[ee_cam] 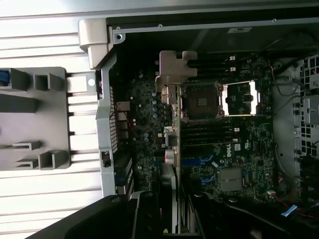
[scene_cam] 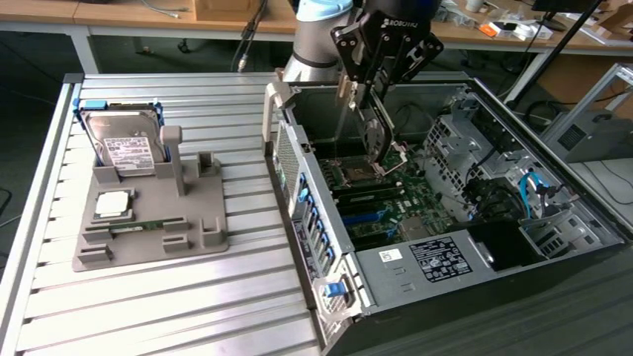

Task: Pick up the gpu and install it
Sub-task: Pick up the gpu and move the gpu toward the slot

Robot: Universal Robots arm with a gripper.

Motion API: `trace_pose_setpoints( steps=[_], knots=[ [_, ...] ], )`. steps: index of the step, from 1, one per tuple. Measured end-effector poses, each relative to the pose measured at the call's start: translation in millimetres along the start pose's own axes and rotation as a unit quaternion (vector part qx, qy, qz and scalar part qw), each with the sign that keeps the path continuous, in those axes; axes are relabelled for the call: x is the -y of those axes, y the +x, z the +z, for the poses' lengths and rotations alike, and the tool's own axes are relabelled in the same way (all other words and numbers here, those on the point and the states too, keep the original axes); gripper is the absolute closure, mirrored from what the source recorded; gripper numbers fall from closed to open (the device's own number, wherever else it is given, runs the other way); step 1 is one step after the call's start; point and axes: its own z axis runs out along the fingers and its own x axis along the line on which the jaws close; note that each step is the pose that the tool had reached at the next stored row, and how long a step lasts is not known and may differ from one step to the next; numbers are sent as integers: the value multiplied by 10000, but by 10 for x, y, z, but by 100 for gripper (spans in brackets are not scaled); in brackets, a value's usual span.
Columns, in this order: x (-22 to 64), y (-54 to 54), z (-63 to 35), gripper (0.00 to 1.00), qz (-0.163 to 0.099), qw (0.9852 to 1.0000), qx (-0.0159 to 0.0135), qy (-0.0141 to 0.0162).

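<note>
Ribbed silver metal desk (scene_cam: 168,297) carried a grey plastic fixture tray (scene_cam: 198,230) on the exterior view's left, with a silver, white-labelled hard drive (scene_cam: 124,148) standing at its far end. On the right lay an open black computer case (scene_cam: 475,319). Inside the case, over the green motherboard (scene_cam: 396,208), the black gripper (scene_cam: 371,89) pinched the thin, flat, black gpu (scene_cam: 374,133). The gpu was held upright, with a silver bracket (ee_cam: 174,67) at one end. Whether it touched the board could not be told.
</note>
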Motion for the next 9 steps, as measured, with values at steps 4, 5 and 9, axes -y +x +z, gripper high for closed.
trace_pose_setpoints(
  steps=[4,5,9],
  knots=[
    [-3,-53,3,73,-1,10000,0,8],
    [-4,-62,3,73,-1,10000,1,10],
    [-6,-97,5,73,-1,10000,1,16]
  ],
)
